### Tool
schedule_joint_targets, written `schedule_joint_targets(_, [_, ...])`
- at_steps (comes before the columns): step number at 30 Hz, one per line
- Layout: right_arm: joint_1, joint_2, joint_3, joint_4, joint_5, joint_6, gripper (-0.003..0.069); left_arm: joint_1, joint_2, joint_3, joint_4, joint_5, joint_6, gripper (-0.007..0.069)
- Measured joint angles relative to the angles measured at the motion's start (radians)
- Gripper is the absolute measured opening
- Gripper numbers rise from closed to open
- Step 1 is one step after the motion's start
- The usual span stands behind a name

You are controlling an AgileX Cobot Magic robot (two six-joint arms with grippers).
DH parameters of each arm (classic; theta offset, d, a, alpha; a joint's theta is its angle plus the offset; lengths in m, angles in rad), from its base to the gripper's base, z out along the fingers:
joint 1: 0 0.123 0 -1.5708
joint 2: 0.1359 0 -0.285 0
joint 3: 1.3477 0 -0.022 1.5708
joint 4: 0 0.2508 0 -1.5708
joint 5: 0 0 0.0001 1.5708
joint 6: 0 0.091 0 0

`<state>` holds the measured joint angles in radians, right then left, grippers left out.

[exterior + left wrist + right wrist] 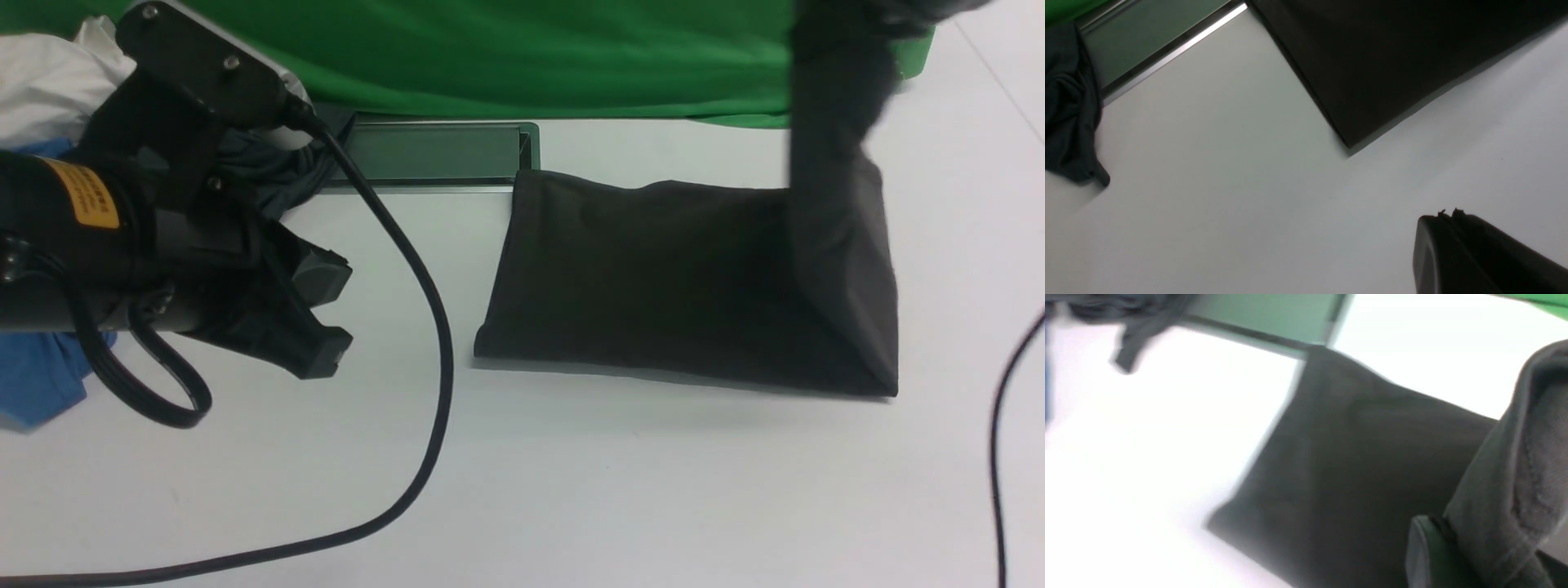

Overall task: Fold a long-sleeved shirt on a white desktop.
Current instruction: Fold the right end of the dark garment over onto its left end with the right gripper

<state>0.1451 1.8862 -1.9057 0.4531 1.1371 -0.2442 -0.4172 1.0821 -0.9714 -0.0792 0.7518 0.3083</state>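
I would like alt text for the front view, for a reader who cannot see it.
A large dark brownish-black cotton shirt lies folded on a smooth white desktop, its right part lifted high. The black left gripper hovers at left, empty, before a green cloth backdrop.

No lettering, brand, number or sign can be read with certainty. An orange label (82,193) wrapped on the dark housing of the left arm (184,237) carries rows of small dark print, too small and blurred to make out.
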Motion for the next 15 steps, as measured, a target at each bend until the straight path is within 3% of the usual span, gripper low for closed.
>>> schedule_joint_targets(7, [0.109, 0.146, -0.111, 0.030, 0.040, 0.004, 0.0080, 0.000, 0.000, 0.000, 0.000, -0.003, -0.001, 0.0017])
schedule_joint_targets(15, [0.170, 0.232, -0.161, 0.050, 0.054, 0.024, 0.0081, 0.000, 0.000, 0.000, 0.000, -0.008, -0.001, 0.0017])
